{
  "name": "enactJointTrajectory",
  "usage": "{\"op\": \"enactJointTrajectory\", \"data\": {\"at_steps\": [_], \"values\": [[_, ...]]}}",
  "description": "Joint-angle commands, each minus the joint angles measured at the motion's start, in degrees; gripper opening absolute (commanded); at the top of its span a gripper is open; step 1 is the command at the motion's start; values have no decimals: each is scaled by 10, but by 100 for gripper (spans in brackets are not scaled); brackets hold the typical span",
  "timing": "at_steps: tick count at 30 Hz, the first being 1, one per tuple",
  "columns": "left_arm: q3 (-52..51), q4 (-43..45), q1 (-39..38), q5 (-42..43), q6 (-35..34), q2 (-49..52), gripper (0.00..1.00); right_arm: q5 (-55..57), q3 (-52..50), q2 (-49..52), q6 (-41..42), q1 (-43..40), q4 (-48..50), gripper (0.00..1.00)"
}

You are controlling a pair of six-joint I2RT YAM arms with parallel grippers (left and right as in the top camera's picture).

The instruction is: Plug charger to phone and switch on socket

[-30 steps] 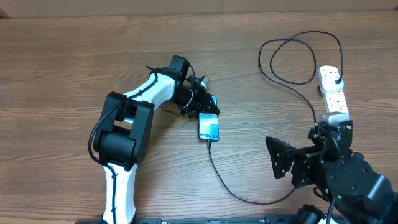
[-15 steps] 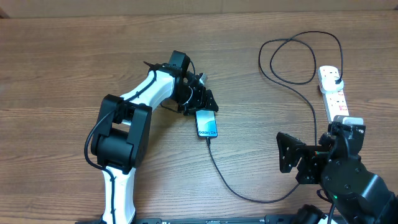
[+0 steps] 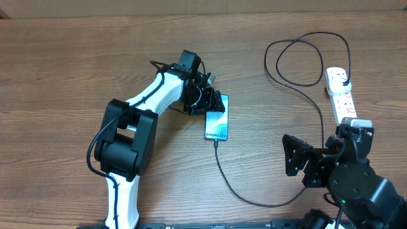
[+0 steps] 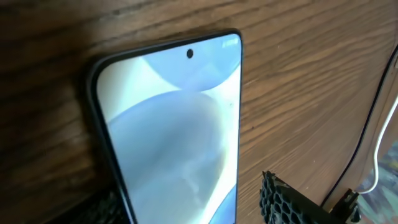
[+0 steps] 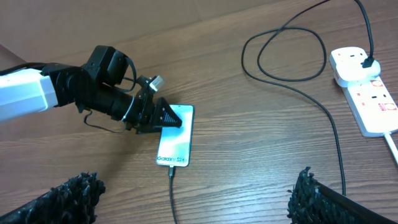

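The phone (image 3: 216, 124) lies flat on the table, screen up, with "Galaxy S24+" at its near end. The charger cable (image 3: 254, 200) has its connector tip (image 3: 216, 144) in the phone's near end. It runs right and loops to the black plug (image 3: 344, 79) in the white socket strip (image 3: 340, 97). My left gripper (image 3: 212, 104) is open and straddles the phone's far end. In the left wrist view the phone (image 4: 174, 124) fills the space between the fingers, with wood showing beside the right finger (image 4: 292, 202). My right gripper (image 5: 199, 199) is open and empty, well short of the phone (image 5: 175, 142).
The cable's big loop (image 3: 305, 60) lies at the back right, left of the strip. The strip's white cord (image 5: 392, 146) runs toward the near right edge. The right arm's body (image 3: 356, 184) fills the near right corner.
My left gripper has turned a little and the phone's far end has shifted right. The right arm shifted slightly right, then held still.
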Motion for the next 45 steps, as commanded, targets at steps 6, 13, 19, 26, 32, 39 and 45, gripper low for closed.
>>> {"op": "enactJointTrajectory", "data": {"at_steps": [6, 13, 19, 26, 32, 39, 45], "values": [[-24, 1, -3, -80, 17, 45, 68, 10, 0, -2, 3, -2, 4, 100], [-24, -14, 12, -114, 11, 45, 67, 7, 0, -2, 3, -2, 6, 100], [-24, -14, 32, -118, 18, 45, 80, -54, 0, -2, 3, -2, 70, 100], [-24, -69, 45, -162, 48, 32, 100, -61, 0, -2, 3, -2, 22, 69], [-24, -83, 46, -184, 39, -120, 100, -27, 0, 33, 3, -2, 42, 34], [-24, -155, 45, -304, -13, -356, 100, -18, 0, 180, 54, -8, 26, 4], [-24, -280, 45, -457, -68, -537, 100, -21, 0, 274, 126, -166, -13, 4]]}}
